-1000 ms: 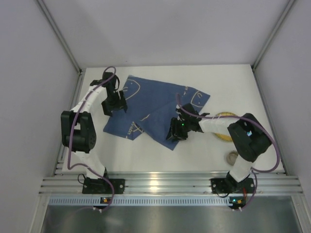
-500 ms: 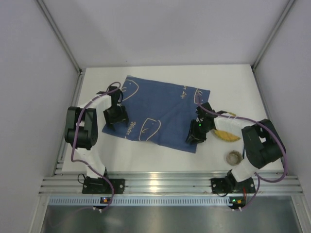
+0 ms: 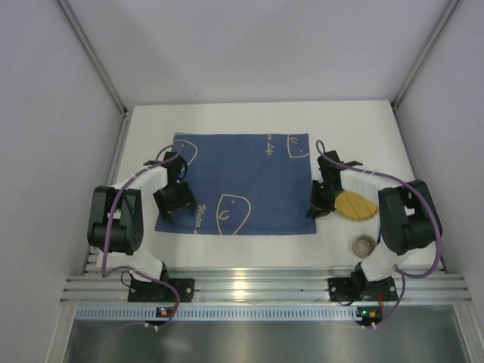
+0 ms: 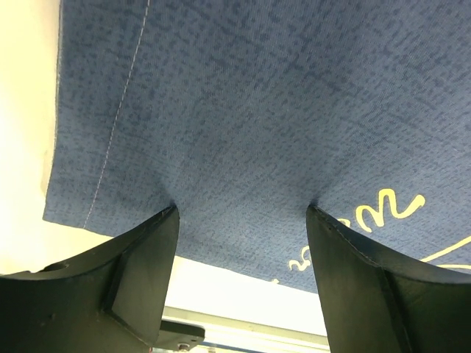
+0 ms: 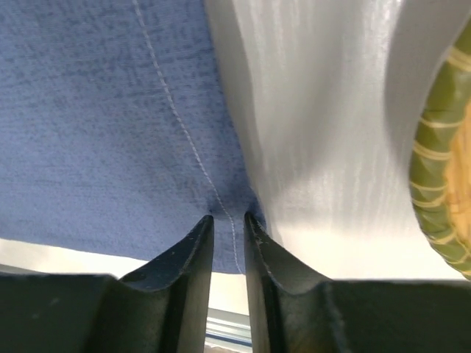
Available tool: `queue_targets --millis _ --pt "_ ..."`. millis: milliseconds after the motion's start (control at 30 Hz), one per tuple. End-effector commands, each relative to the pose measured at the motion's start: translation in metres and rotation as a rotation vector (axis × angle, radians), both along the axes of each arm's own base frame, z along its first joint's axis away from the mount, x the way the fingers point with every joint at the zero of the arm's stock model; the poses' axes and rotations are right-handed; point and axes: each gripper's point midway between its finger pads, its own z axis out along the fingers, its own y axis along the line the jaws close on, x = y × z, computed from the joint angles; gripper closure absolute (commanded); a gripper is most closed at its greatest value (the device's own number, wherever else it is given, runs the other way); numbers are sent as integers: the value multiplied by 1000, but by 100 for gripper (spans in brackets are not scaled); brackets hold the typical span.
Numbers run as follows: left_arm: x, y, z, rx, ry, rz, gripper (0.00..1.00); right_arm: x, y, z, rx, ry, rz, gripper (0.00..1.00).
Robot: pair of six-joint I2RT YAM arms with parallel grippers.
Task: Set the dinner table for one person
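Left gripper stands wide, both tips pressing the mat near its near-left corner. Right gripper is narrow, pinching the mat's right hem. The mat lies flat on the table; a woven disc sits just right of that gripper, cut off in its wrist view.

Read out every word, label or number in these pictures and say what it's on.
Script word, white, on the blue cloth mat, left front: too small to read.
Second script word, same mat, far edge: too small to read.
Yellowish squiggles, left wrist view, same mat: cut off, unreadable.
Nothing else bears text.
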Motion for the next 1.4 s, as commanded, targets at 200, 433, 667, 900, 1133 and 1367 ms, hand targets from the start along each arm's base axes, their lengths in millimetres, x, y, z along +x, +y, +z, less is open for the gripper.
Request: queue_targets --millis 200,433,667,900,1133,1367 --pt "1 1 31 10 -83 18 25 -3 -24 9 -103 -6 -4 83" --pt "28 -14 113 -39 -256 3 24 39 -16 128 -75 -307 77 41" --pt "29 -28 153 -114 -390 -17 23 47 -106 180 -368 -471 -189 0" --pt "6 -34 140 -158 -383 -32 24 4 -137 89 -117 -182 -452 0" --pt "-14 -31 131 -161 -375 -28 25 -24 -111 54 121 -51 -650 0" --pt "-24 -29 130 -155 -371 -37 25 -16 -127 37 180 -86 -773 0"
